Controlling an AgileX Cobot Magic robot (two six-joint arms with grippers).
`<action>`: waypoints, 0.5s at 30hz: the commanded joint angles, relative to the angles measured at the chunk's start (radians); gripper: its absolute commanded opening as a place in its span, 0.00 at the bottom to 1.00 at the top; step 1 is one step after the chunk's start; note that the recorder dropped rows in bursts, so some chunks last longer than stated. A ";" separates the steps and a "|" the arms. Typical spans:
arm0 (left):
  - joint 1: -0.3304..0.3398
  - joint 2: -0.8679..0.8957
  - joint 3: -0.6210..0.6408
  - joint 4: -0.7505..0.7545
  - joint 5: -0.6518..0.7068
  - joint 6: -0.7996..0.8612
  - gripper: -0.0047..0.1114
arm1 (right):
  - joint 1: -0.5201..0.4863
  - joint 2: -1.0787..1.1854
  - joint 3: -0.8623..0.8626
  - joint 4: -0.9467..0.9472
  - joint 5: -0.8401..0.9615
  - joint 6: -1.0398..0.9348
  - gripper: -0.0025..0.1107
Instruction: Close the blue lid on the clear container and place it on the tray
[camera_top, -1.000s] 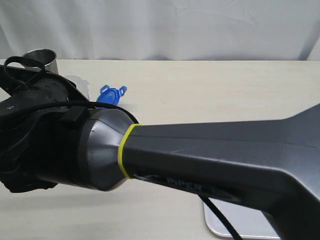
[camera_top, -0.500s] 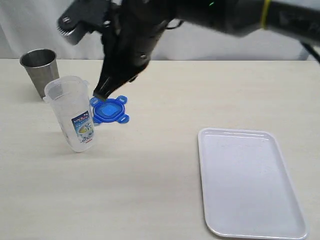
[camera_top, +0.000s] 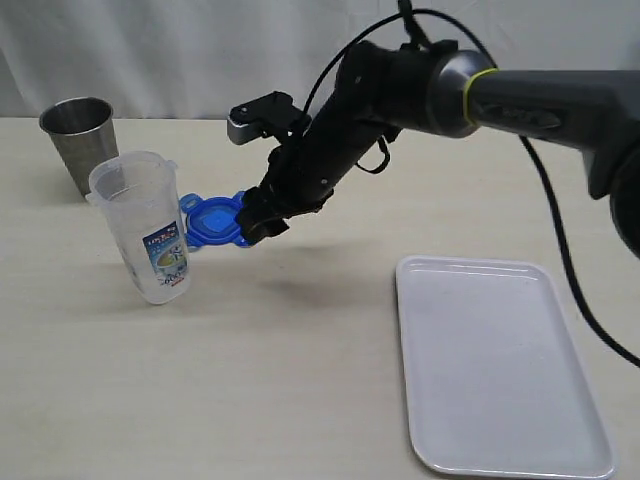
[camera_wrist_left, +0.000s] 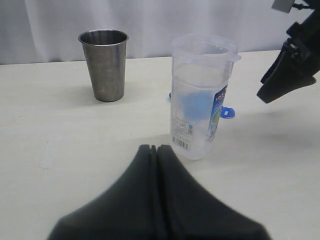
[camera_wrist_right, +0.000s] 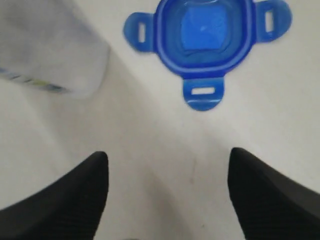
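Observation:
The clear container (camera_top: 145, 225) stands upright and uncovered on the table's left side, its printed label facing front; it also shows in the left wrist view (camera_wrist_left: 200, 95). The blue lid (camera_top: 213, 220) lies flat on the table just right of it, flaps spread (camera_wrist_right: 205, 30). My right gripper (camera_top: 258, 222) hovers at the lid's right edge, open (camera_wrist_right: 167, 160), with nothing but bare table between its fingers. My left gripper (camera_wrist_left: 156, 149) is shut and empty, well away from the container. The white tray (camera_top: 500, 370) lies bare at the front right.
A grey metal cup (camera_top: 80, 135) stands behind the container at the far left (camera_wrist_left: 104, 65). The right arm (camera_top: 470, 90) stretches across the table's back from the right. A white curtain closes off the rear.
The right arm swung away from in front of the camera and came down at the lid's right side. Its jaws went from shut to wide open. Container and tray stayed put; the lid shifted a little toward the front left.

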 joint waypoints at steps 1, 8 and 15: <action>0.005 -0.003 0.001 -0.003 -0.011 0.000 0.04 | 0.007 0.051 -0.014 -0.022 -0.172 -0.009 0.61; 0.005 -0.003 0.001 -0.001 -0.011 0.000 0.04 | 0.077 0.143 -0.085 -0.180 -0.202 0.055 0.57; 0.005 -0.003 0.001 0.000 -0.011 0.000 0.04 | 0.120 0.237 -0.188 -0.447 -0.167 0.310 0.56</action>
